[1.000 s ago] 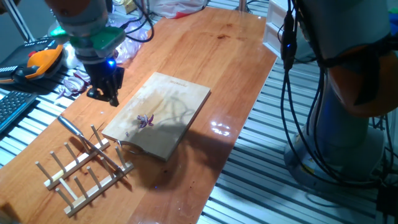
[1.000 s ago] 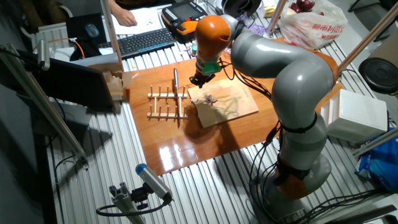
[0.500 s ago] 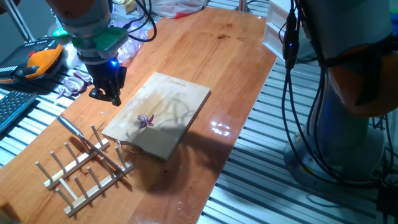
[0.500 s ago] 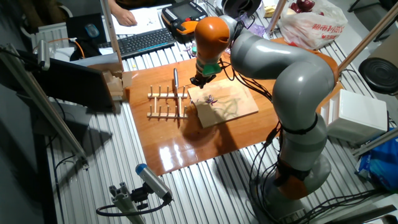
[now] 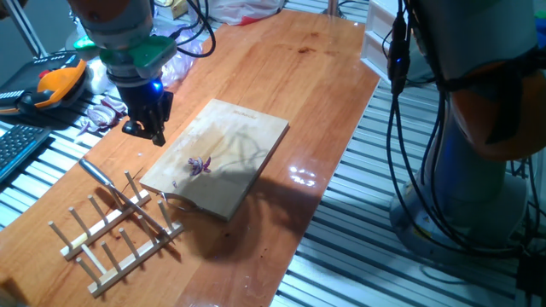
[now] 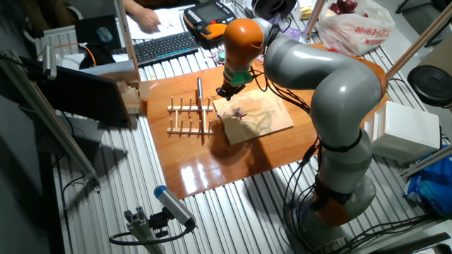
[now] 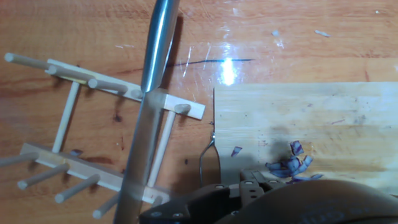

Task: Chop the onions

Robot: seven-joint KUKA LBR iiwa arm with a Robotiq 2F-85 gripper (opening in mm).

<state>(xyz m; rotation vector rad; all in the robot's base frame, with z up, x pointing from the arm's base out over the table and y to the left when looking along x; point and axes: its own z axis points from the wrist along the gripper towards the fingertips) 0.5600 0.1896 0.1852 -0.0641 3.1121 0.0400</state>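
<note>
A few small purple onion bits (image 5: 200,165) lie near the left part of the wooden board (image 5: 243,136). They also show in the other fixed view (image 6: 239,113) and in the hand view (image 7: 291,163). My gripper (image 5: 143,134) hangs just off the board's far left corner, above the bare table, and is shut and empty. A knife with a metal handle (image 5: 98,173) rests across the wooden peg rack (image 5: 111,230), to the left of the board. In the hand view the knife (image 7: 152,74) runs over the rack (image 7: 81,168).
An orange teach pendant (image 5: 51,85) and a heap of purple onion scraps in plastic (image 5: 102,111) lie behind the gripper. A keyboard (image 6: 166,46) and a plastic bag (image 6: 349,25) sit at the far side. The table edge (image 5: 316,213) runs right of the board.
The gripper has shifted very slightly toward the board's corner. Knife, rack, board and onion bits have not moved.
</note>
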